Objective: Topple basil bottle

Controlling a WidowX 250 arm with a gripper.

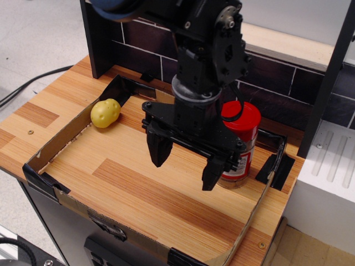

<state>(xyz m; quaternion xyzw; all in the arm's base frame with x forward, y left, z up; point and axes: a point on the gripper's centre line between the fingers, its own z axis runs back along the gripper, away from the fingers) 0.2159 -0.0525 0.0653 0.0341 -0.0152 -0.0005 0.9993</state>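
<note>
The basil bottle point(242, 145) is a clear jar with a red cap and a red-and-white label. It stands upright at the right side of the wooden table, partly hidden by my arm. My gripper point(186, 162) is open and empty, fingers pointing down, hovering just left of and in front of the bottle. Its right finger point(213, 173) is next to the bottle's lower part; I cannot tell whether it touches it. Its left finger point(159, 148) hangs over bare wood.
A yellow potato-like toy point(105, 112) lies at the back left. A low cardboard wall point(58, 145) with black tape corners borders the work area. A dark brick-pattern backdrop point(277, 75) stands behind, and a white block point(327, 183) sits to the right.
</note>
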